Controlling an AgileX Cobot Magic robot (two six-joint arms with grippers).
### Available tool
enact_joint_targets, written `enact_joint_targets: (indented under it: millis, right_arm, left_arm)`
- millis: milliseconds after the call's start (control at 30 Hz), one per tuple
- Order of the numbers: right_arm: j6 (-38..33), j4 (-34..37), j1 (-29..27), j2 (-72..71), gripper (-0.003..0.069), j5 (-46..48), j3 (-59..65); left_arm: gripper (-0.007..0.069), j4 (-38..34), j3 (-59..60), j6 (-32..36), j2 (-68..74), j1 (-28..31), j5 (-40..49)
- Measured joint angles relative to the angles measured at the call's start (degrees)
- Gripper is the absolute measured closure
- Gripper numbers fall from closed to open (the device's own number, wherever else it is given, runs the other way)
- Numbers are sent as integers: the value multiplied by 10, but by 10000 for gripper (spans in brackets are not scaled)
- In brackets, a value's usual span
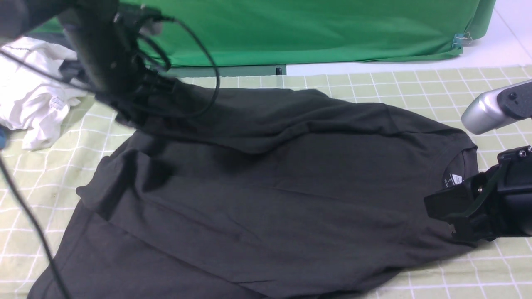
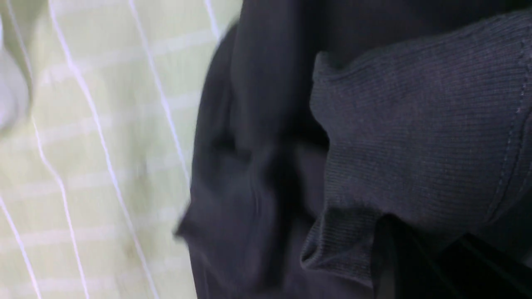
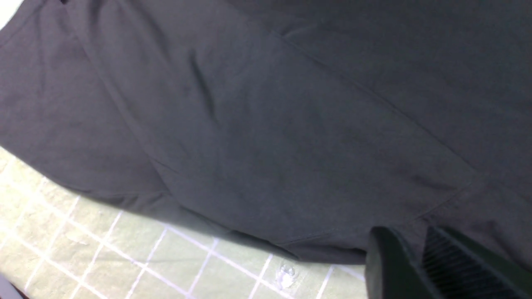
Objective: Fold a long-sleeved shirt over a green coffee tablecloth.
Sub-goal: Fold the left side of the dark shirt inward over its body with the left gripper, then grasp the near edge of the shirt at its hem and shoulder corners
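A white garment point(image 1: 29, 95) lies at the left on the green coffee tablecloth point(image 1: 395, 83), with bright-green fabric point(image 1: 311, 29) behind; the black long-sleeved shirt point(image 1: 270, 187) lies spread there, collar rightward; the left tool point(image 1: 133, 116) is clamped on its raised sleeve; the right tool point(image 1: 444, 216) is at the shoulder, and its state I cannot tell.

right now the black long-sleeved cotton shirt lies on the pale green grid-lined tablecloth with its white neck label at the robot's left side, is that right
Not quite. The black long-sleeved cotton shirt does lie on the pale green grid-lined tablecloth, but its white neck label is at the robot's right side, not its left. The front view shows this.
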Motion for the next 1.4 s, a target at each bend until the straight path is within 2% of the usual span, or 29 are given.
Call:
enact_joint_targets:
  millis: [200,400,500,600,633,867,933,1033,1133,1267,1400]
  right_arm:
    - [-3,0,0,0,526,0,0]
    - [-3,0,0,0,522,0,0]
    - [-3,2,0,0,517,0,0]
    - [-3,3,0,0,515,0,0]
    - [-3,3,0,0,514,0,0]
    - [-3,4,0,0,508,0,0]
    - [-3,4,0,0,503,0,0]
    - [-3,5,0,0,502,0,0]
    - [-3,5,0,0,498,0,0]
    - [-3,5,0,0,496,0,0]
    - [-3,5,0,0,494,0,0]
  left_arm:
    - [582,-4,127,-28,-59,0,3]
    - [579,-10,186,-32,-66,0,1]
    - [537,-11,203,-32,-66,0,-12]
    - [475,-11,206,-32,-67,0,-12]
    - [391,-10,206,-32,-67,0,-7]
    - [162,28,196,-41,-67,0,3]
    - [116,41,177,-63,-70,0,3]
    - [109,61,153,-100,-73,1,-4]
    - [141,55,102,-124,-64,21,-27]
    - [239,-11,-7,-96,12,74,-61]
    - [276,-19,-73,-78,80,92,-70]
